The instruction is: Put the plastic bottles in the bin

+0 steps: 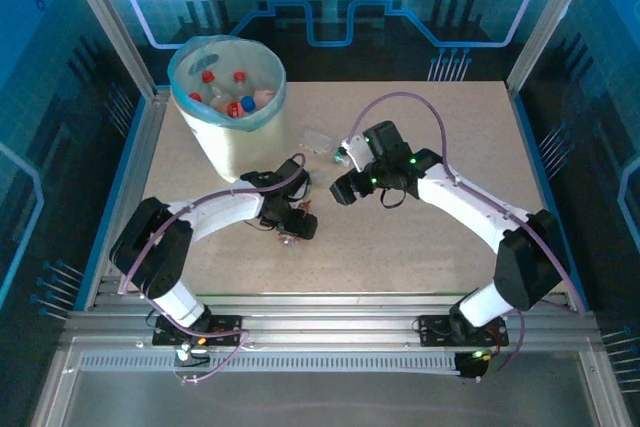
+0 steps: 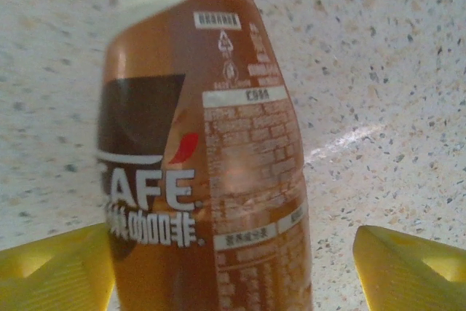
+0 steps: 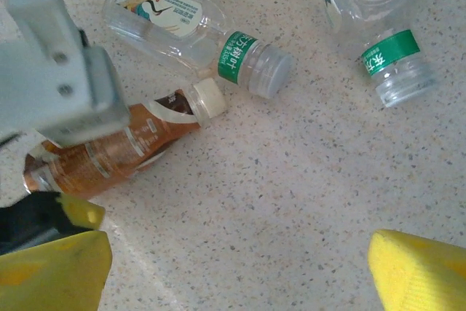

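Capped bottles (image 1: 232, 97) are kept in the bin (image 1: 225, 152). The left pincer (image 2: 233, 267) is spread around a brown bottle (image 2: 218, 180); the right pincer (image 3: 233, 267) is spread wide, empty.

Bottles (image 1: 238, 95) in bin (image 1: 226, 153), loose bottles (image 3: 186, 34) beside it

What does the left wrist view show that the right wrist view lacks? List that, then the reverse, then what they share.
Left wrist, not right wrist: the CAFE lettering and fine print on the brown coffee bottle, close up. Right wrist, not left wrist: a clear bottle with a bird label, a second clear bottle, both green-banded and lying down, the brown bottle's white cap, and the open right gripper. Shared: the brown bottle, the open left gripper at it, and the speckled table.
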{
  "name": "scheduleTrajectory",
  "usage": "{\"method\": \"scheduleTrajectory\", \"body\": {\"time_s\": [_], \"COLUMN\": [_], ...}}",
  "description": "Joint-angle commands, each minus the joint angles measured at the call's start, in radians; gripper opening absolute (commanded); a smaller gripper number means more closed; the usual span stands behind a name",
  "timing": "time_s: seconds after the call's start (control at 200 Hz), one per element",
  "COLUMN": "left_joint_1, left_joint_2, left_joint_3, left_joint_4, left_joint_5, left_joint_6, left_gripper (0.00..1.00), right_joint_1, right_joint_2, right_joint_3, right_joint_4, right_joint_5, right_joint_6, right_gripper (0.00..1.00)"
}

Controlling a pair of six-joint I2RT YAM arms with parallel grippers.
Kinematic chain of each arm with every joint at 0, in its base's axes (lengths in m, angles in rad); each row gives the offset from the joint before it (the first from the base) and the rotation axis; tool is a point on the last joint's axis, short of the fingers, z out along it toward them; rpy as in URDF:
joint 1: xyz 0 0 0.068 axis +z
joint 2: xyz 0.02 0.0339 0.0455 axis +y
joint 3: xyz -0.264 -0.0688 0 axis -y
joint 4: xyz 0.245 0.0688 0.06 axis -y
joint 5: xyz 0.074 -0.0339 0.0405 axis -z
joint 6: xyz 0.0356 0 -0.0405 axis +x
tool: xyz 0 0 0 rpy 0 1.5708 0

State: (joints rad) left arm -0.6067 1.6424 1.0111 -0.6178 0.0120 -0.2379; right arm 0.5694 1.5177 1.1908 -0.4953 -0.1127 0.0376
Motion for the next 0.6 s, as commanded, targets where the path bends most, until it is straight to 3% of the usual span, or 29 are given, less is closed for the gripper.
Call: {"method": "scheduleTrajectory", "body": {"time_s": [0.0,0.05,0.195,0.355,0.595], "left_joint_1": [-0.01,-0.009,-0.019,-0.029,-0.046], "left_joint_2": [0.02,0.016,-0.004,0.029,0.07], "left_joint_3": [0.038,0.029,0.031,0.056,0.104], "left_joint_4": [-0.027,-0.035,-0.011,-0.021,-0.07], "left_joint_5": [-0.019,-0.05,0.032,-0.01,-0.062], "left_joint_6": [-0.006,-0.009,-0.031,-0.047,-0.037], "left_gripper": [0.82,0.81,0.79,0.75,0.59], "right_joint_1": [0.018,0.025,-0.004,-0.034,-0.034], "right_joint_2": [-0.072,-0.111,-0.233,-0.326,-0.444], "right_joint_3": [-0.051,-0.09,-0.175,-0.187,-0.237], "right_joint_4": [-0.018,-0.013,-0.015,-0.053,-0.004], "right_joint_5": [0.017,0.03,0.03,0.086,0.081], "right_joint_6": [0.086,0.081,-0.009,-0.018,0.049], "right_gripper": [0.92,0.92,0.92,0.92,0.92]}}
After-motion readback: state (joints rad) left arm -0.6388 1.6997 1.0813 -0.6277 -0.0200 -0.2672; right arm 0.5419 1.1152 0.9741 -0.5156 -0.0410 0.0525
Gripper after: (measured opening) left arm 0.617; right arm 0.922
